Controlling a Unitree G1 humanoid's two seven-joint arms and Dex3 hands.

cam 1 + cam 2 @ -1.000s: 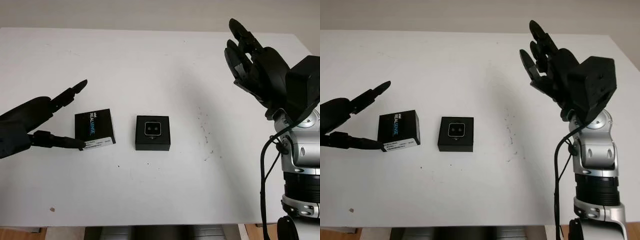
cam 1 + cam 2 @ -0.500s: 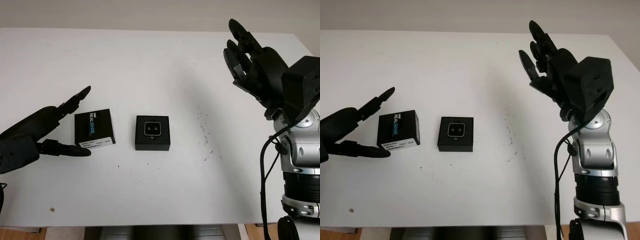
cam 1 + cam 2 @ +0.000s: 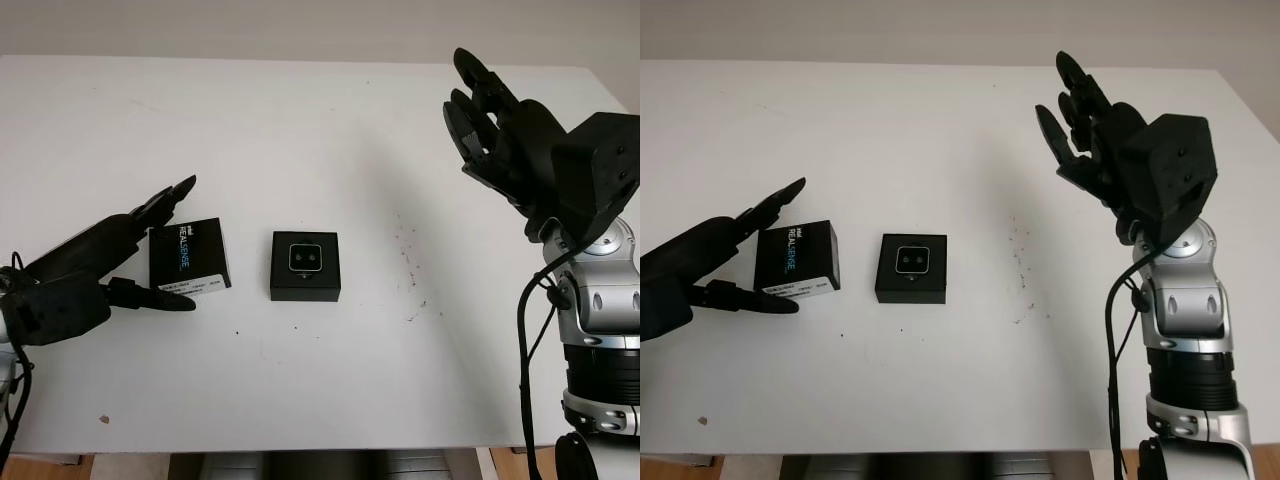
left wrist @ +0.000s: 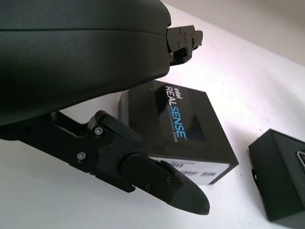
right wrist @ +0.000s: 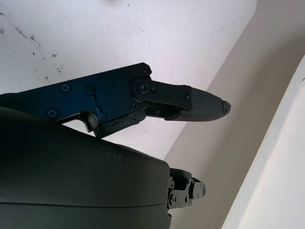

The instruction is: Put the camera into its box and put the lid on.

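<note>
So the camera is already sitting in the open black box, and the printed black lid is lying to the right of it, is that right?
Not quite: in the left eye view the printed black RealSense lid lies to the left of the open black box, not the right, with the left hand open around it. The small silver-faced camera is indeed inside the box.

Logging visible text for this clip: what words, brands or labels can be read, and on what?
"intel REALSENSE": printed on top of the black lid, lying left of the open box, between the open left hand's fingers.
White barcode sticker on the lid's side: print too small to read.
</note>
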